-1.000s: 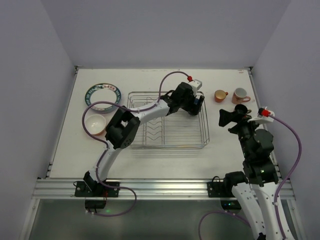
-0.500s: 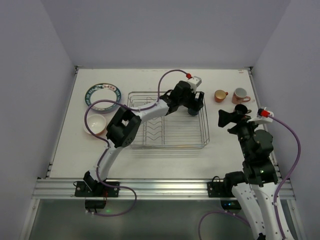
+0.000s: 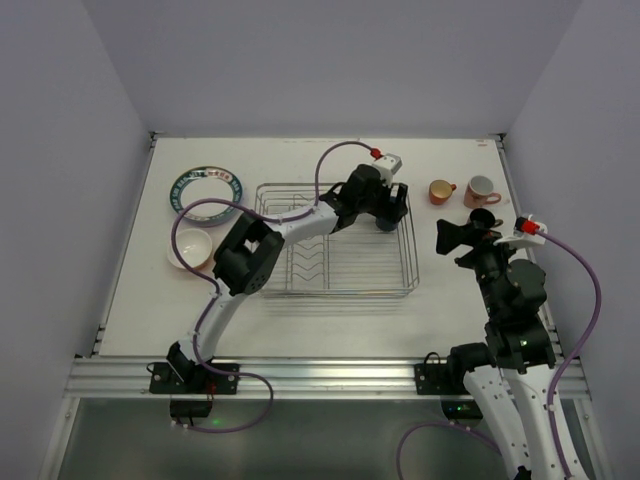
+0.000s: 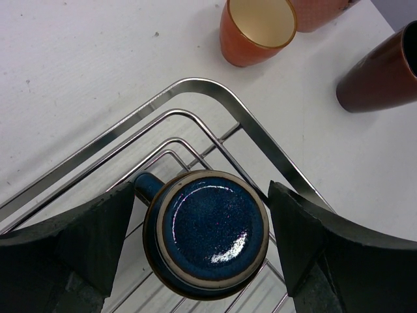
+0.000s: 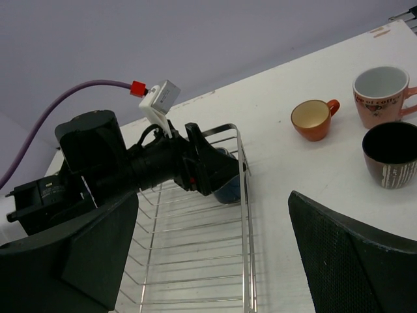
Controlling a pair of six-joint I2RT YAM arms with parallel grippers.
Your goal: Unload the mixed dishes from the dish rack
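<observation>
A blue mug (image 4: 207, 231) stands upside down in the far right corner of the dish rack (image 4: 215, 88), its handle toward the back. My left gripper (image 4: 203, 195) straddles it from above, one jaw on each side, with a narrow gap between each jaw and the mug. From above, the left gripper (image 3: 388, 213) hides most of the mug. The rest of the dish rack (image 3: 335, 293) holds no dishes that I can see. My right gripper (image 3: 448, 243) hovers open to the right of the rack with nothing in it; its view shows the blue mug (image 5: 229, 189) under the left gripper.
An orange mug (image 3: 440, 191), a pink mug (image 3: 481, 189) and a dark mug (image 3: 482, 218) stand on the table right of the rack. A dark-rimmed plate (image 3: 207, 188) and an orange bowl (image 3: 190, 247) lie to its left, with the left arm's cable looping over them.
The left gripper has shifted slightly over the rack's far right corner and its jaws have drawn in around the blue mug. The right arm has stayed still.
</observation>
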